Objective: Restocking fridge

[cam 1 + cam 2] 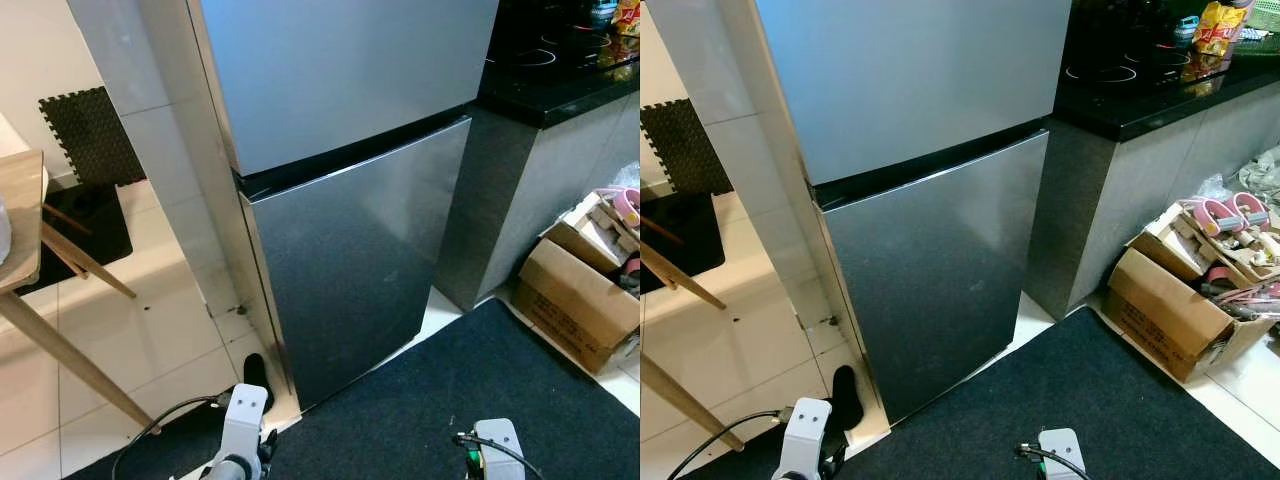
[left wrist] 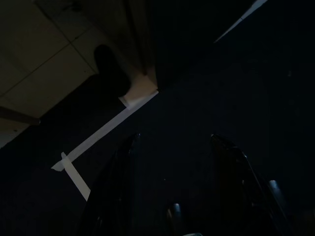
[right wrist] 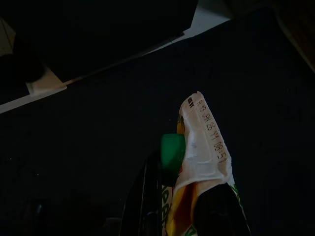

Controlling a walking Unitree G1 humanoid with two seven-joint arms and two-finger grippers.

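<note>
A tall grey two-door fridge [image 1: 340, 200] stands before me with both doors shut. Both arms hang low over the dark mat [image 1: 450, 400] in front of it. In the left wrist view my left gripper [image 2: 174, 139] is open, with nothing between its black fingers [image 2: 120, 172]. My right gripper [image 3: 182, 172] is shut on a white carton [image 3: 204, 142] that has a green cap [image 3: 172, 152] and a printed date, held upright above the mat.
To the fridge's right stands a black counter [image 1: 560, 90] with a hob. A cardboard box [image 1: 575, 300] full of loose items sits on the floor at the right. At the left is a wooden table leg [image 1: 60, 350]. A black object [image 1: 255, 375] lies by the fridge's base.
</note>
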